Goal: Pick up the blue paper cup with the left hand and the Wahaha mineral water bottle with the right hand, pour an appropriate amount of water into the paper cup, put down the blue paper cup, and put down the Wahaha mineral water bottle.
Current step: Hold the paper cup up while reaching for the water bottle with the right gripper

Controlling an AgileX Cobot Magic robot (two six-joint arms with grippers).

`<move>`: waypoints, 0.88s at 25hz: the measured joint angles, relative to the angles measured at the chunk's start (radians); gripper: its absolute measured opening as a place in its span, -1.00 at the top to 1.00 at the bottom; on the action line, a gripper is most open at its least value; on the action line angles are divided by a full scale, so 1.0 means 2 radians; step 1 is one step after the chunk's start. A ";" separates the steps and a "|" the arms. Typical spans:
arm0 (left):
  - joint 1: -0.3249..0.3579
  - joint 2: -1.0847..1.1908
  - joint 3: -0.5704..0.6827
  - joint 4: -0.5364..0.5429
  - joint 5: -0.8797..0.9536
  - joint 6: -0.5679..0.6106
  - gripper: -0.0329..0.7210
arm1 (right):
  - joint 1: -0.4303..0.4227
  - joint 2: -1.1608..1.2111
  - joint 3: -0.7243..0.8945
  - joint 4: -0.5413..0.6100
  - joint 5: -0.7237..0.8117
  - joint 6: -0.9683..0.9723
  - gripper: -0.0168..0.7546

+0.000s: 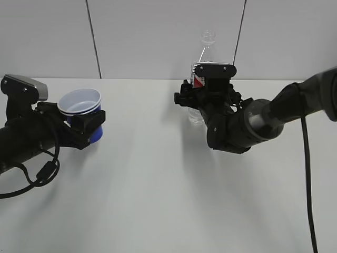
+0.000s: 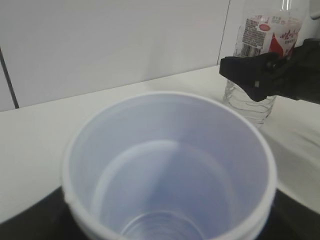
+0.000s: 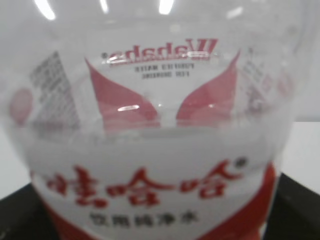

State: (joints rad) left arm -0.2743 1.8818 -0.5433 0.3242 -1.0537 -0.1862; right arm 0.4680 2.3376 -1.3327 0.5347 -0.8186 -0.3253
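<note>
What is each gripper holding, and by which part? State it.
The left gripper holds the blue cup by its lower wall. The right gripper is clamped around the bottle at its label band.

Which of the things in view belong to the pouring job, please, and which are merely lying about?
Job:
- small royal-blue paper cup, empty, in the left gripper
- tall clear ribbed plastic Wahaha bottle, within the right gripper

Lying about:
- nothing else on the white table

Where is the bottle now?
In the exterior view the bottle stands upright right of centre near the back wall, with the right gripper around it.
</note>
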 joint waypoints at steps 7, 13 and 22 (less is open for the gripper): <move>0.000 0.000 0.000 0.000 0.000 0.000 -0.52 | -0.002 0.008 -0.004 0.001 -0.003 -0.005 -0.38; 0.000 0.000 0.000 0.000 0.000 0.000 -0.52 | -0.002 0.009 -0.004 0.001 -0.010 -0.008 -0.34; 0.000 0.000 0.000 0.006 0.000 0.000 -0.52 | 0.002 -0.014 0.012 0.006 0.000 -0.027 -0.34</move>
State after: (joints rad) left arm -0.2743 1.8818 -0.5433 0.3357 -1.0537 -0.1862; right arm 0.4718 2.3104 -1.3086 0.5465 -0.8189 -0.3794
